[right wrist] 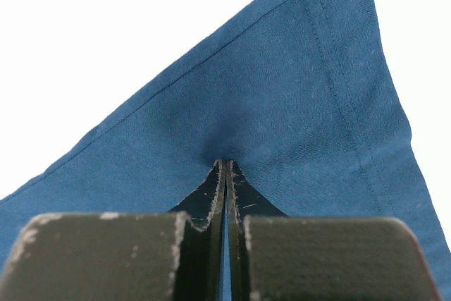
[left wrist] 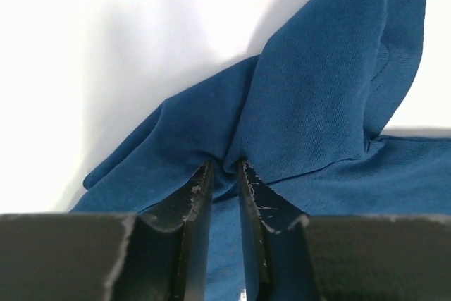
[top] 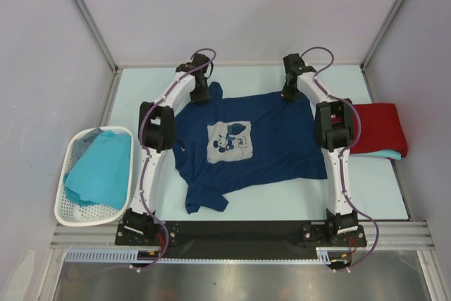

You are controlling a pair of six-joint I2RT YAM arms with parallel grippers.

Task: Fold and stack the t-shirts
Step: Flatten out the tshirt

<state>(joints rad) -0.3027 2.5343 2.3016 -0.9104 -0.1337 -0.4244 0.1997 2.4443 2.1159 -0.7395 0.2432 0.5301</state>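
Observation:
A navy blue t-shirt point(top: 268, 149) with a pale grey square print lies spread on the table, its sleeve end bunched toward the near left. My left gripper point(top: 201, 94) is at its far left corner. In the left wrist view the jaws point(left wrist: 224, 163) stand narrow, with a fold of navy cloth point(left wrist: 317, 89) pinched between the tips. My right gripper point(top: 289, 92) is at the far right corner. There the jaws point(right wrist: 225, 162) are shut on the puckered navy cloth point(right wrist: 296, 82) near a hemmed corner. A folded red t-shirt point(top: 380, 126) lies on a turquoise one point(top: 389, 154) at the right.
A white perforated basket point(top: 63, 199) stands at the near left and holds a crumpled turquoise t-shirt point(top: 102, 167). Grey walls close off the back and both sides. The arm bases sit on a black rail along the near edge.

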